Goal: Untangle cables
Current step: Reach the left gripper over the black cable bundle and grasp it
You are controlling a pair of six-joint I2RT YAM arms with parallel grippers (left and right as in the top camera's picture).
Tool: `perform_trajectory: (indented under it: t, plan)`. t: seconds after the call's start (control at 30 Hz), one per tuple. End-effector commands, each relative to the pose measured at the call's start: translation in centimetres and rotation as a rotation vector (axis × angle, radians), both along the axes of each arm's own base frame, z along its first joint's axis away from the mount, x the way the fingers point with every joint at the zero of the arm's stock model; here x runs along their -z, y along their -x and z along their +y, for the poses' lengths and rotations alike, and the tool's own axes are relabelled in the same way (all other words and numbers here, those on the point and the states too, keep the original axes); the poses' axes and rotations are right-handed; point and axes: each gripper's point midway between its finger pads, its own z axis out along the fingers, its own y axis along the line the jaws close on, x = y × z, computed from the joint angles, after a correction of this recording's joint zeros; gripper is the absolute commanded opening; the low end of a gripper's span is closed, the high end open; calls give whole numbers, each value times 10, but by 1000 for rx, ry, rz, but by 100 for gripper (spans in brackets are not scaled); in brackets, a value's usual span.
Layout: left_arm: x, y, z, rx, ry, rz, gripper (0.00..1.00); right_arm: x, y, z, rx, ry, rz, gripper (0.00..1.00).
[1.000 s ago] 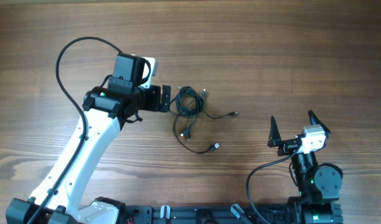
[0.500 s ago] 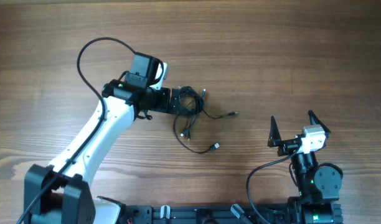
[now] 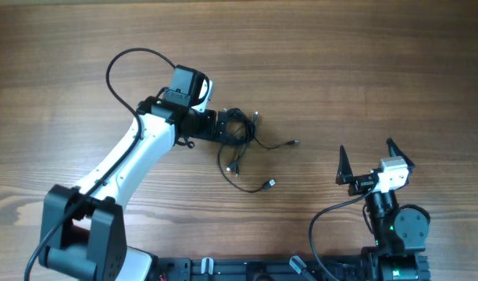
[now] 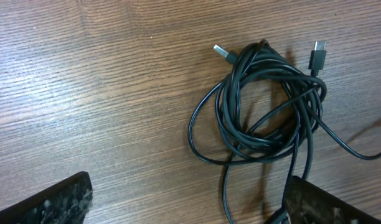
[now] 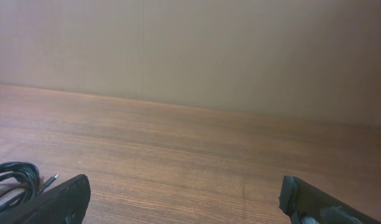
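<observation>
The cables [image 3: 231,134] lie as a bunched coil of thin black cords near the table's middle, with loose ends trailing to small plugs [image 3: 294,143] on the right and below. My left gripper [image 3: 221,126] is open at the coil's left edge. In the left wrist view the coil [image 4: 231,106] lies just ahead of the wide-apart fingers [image 4: 53,202], and one strand runs down beside the right finger. Two plug ends [image 4: 223,51] stick out at the coil's top. My right gripper [image 3: 368,160] stands open and empty, well apart from the cables [image 5: 16,167].
The wooden table [image 3: 364,62] stretches around the bunch. The left arm's thicker black cable [image 3: 126,58] loops above its wrist. The right arm's base [image 3: 395,226] sits at the front right edge. A plain wall [image 5: 240,50] rises beyond the table's far edge.
My left arm has swung to the right, bringing its open gripper up to the left edge of the cable bunch. The cables and the right arm have not moved.
</observation>
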Motion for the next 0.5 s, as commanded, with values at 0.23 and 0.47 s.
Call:
perform_trajectory:
  t: [0.23, 0.47]
  plan:
    - [14, -7, -18, 51, 54, 18, 100, -2, 0, -2, 13, -12, -10, 100]
    - [44, -4, -26, 71, 36, 82, 100, -2, 0, -2, 12, -12, -10, 100]
